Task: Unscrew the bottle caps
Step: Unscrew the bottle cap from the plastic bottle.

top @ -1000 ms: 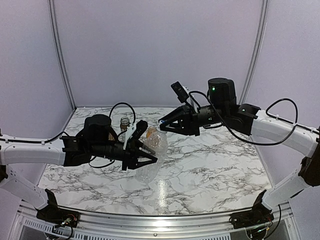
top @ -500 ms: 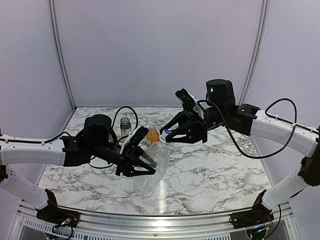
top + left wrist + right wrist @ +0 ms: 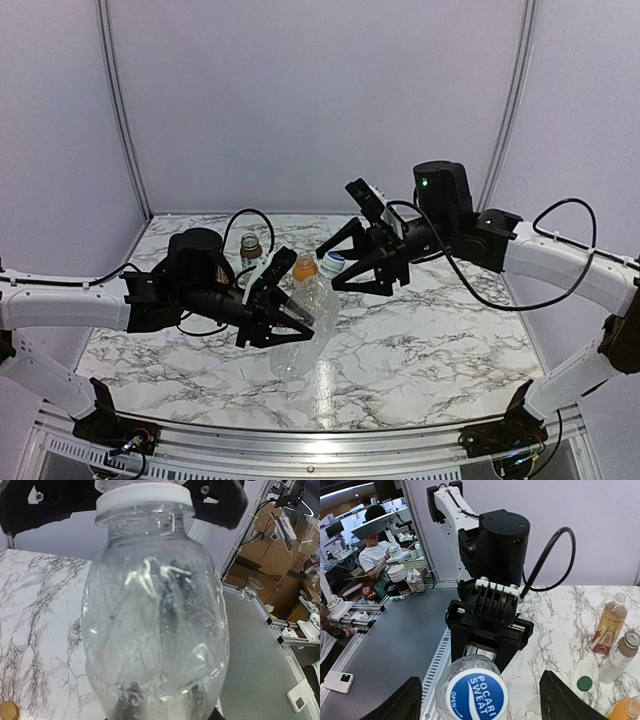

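right end effector reopened, cap rim clear

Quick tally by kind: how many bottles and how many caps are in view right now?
Bottles: 4 (tall clear bottle, tea bottle, short bottle, orange juice bottle)
Caps: 4 (blue-and-white cap, green cap, white cap, orange cap)
Total: 8

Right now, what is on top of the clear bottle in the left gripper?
A white cap with a blue top sits on the neck of the clear bottle, with the right gripper open around it. The threads beneath are covered.
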You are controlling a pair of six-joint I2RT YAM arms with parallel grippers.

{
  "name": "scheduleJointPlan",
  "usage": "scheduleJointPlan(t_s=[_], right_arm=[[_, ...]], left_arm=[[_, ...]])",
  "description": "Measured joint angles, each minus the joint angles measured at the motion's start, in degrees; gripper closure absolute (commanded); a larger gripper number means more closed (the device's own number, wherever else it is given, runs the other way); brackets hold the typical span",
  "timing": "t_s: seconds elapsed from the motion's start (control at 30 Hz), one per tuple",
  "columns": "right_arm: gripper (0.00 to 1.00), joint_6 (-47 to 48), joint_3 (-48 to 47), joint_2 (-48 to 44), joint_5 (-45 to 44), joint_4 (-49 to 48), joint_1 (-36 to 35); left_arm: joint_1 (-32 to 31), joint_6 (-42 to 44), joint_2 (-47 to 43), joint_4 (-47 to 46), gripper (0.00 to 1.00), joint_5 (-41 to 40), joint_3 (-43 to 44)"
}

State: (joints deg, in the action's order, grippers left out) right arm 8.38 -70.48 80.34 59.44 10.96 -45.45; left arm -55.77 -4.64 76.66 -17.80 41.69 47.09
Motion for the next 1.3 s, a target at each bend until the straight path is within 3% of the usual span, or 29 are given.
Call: scheduleJointPlan(t_s=[0.17, 0.47, 0.83, 1.3], right_arm=[[0.16, -3.76, 1.14, -2.8, -5.31, -0.44, 0.0], [0.15, -20.28, 0.85, -5.66, -24.13, -3.43, -0.02], [0.16, -29.46, 0.85, -5.55, -35.06, -3.63, -1.68], [0.45, -31.1, -0.09, -1.97, -35.43, -3.65, -3.5]], left_arm=[[0.0, 0.04, 0.02, -0.02, 0.67, -3.63, 0.0], [0.0, 0.17, 0.46, -0.11, 0.67, -11.13, 0.02], [-0.02, 0.15, 0.57, -0.15, 0.67, -17.99, 0.02], [-0.13, 0.15, 0.57, -0.17, 0.67, -21.7, 0.02]])
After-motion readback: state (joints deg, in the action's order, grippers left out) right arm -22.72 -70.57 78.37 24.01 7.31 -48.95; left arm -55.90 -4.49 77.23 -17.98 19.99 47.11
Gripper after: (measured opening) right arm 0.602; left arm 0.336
